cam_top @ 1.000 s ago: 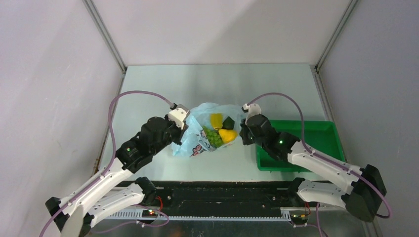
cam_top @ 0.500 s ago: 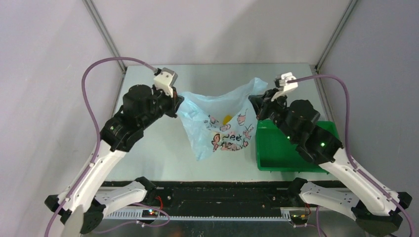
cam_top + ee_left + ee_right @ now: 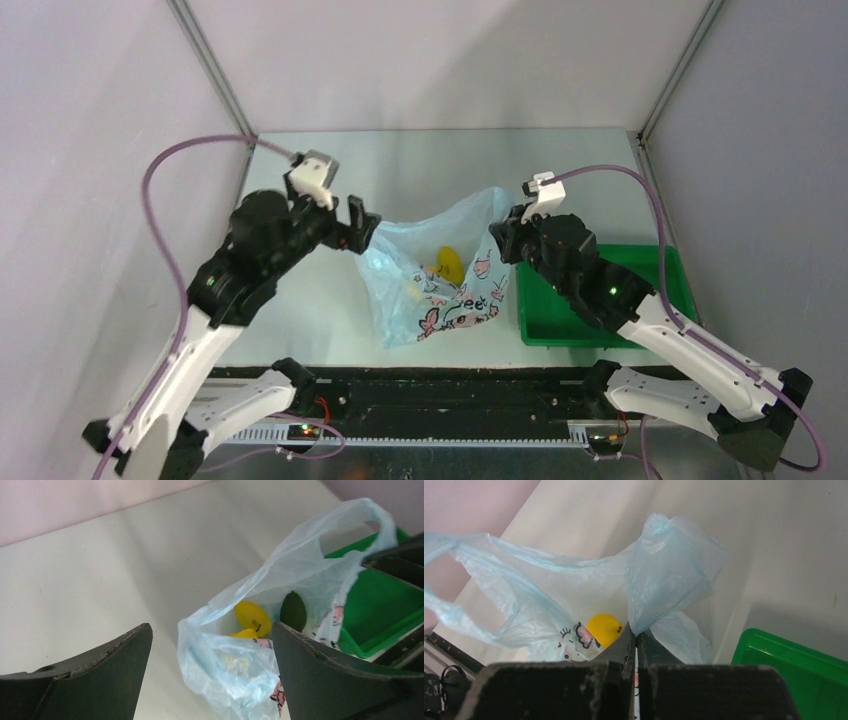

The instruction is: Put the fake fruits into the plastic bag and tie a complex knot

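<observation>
Just left of the green tray [image 3: 662,275], the plastic bag [image 3: 470,300] hangs from the right jaws, clamped on one handle (fake fruits [image 3: 449,266] inside); the left jaws gape empty. Lopsided, it could spill.

Left jaws wide, right jaws pinched shut.
The left arm [image 3: 195,340] rises from its base with the elbow high. The left gripper [image 3: 362,225] points inward to the right, its fingers [image 3: 100,675] spread far apart and holding nothing. The right arm [image 3: 600,285] bends inward to the left, and the right gripper [image 3: 636,636] has its fingers pressed together on a fold of the bag [image 3: 674,565].
</observation>
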